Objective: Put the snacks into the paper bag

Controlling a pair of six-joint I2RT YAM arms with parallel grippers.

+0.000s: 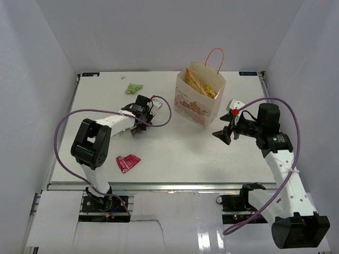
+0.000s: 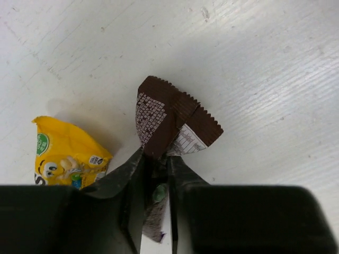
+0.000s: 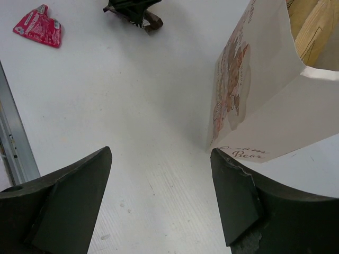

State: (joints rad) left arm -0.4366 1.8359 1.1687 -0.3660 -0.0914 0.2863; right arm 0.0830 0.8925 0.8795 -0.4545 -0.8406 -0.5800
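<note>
My left gripper point(image 2: 157, 157) is shut on a dark brown packet point(image 2: 169, 124), its lower end pinched between the jaws on the table. A yellow packet point(image 2: 69, 153) lies just left of the fingers. From above, the left gripper point(image 1: 139, 125) is at the table's left-centre with the brown packet point(image 1: 136, 132) under it. The cream paper bag point(image 1: 200, 103) stands upright at back centre with yellow wrappers point(image 1: 204, 84) inside. A magenta packet point(image 1: 127, 162) lies near the front left and a green packet point(image 1: 134, 88) at the back. My right gripper point(image 3: 161, 153) is open and empty, next to the paper bag point(image 3: 265, 106).
The bag's orange loop handle point(image 1: 214, 58) stands above its rim. White walls close in the table on three sides. A metal rail point(image 3: 13, 148) runs along the table's edge. The magenta packet point(image 3: 38, 25) shows far off in the right wrist view.
</note>
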